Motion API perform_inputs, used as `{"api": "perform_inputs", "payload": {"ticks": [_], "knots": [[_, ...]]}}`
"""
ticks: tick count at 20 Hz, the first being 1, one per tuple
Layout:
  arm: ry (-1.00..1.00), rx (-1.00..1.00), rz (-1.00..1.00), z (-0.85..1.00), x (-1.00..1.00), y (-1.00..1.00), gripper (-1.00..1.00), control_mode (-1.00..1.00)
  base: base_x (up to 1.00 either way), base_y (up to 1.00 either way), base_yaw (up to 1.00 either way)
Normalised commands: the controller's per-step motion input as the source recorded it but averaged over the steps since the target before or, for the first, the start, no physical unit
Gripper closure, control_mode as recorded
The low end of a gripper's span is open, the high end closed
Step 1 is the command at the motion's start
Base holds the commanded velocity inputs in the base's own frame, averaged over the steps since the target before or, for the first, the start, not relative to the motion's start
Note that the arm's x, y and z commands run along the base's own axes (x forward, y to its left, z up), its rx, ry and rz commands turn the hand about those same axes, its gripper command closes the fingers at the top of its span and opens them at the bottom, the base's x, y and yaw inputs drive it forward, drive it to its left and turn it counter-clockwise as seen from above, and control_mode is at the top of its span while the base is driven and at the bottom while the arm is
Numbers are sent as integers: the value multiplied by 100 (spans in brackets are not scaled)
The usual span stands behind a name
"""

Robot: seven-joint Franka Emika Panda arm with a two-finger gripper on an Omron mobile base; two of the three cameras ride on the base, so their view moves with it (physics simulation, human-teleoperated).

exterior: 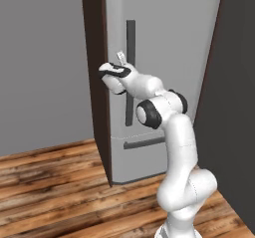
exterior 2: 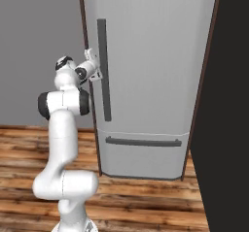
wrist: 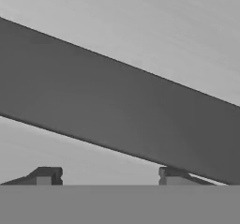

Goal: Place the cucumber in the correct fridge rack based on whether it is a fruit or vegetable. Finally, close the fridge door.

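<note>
**Desk:** What's the arm doing at the fridge door (exterior 2: 151,56)?

**Photographer:** The gripper (exterior 2: 92,63) is up against the long dark vertical handle (exterior 2: 103,68) on the closed door. In the hand view the bar (wrist: 117,101) runs slantwise across the frame, with the two fingertips (wrist: 47,175) standing apart below it. The jaws read as partly wide with nothing between them, though I can't tell if they touch the bar.

**Desk:** And the cucumber?

**Photographer:** No sign of it outside, on the wood floor (exterior: 50,182) or in the hand. It may be inside on the fridge rack behind the shut door, but that's hidden.

**Desk:** So how far along?

**Photographer:** Two readings. If the cucumber is already racked, the door is shut and the job is about finished. If not, the door has yet to be pulled open and everything remains. The low drawer front (exterior 2: 143,153) sits closed too.
</note>
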Motion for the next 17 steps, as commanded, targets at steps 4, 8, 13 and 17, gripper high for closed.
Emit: {"api": "perform_inputs", "payload": {"ticks": [4, 8, 13, 17], "knots": [[11, 0, -2, 36, 91, 0, -100, -100, 0, 0, 0], [11, 0, -3, 34, 85, 0, -100, -100, 0, 0, 0], [13, 0, -3, 28, 78, 0, -100, -100, 0, 0, 0], [12, 0, 0, 28, 51, 0, -100, -100, 0, 0, 0]]}}
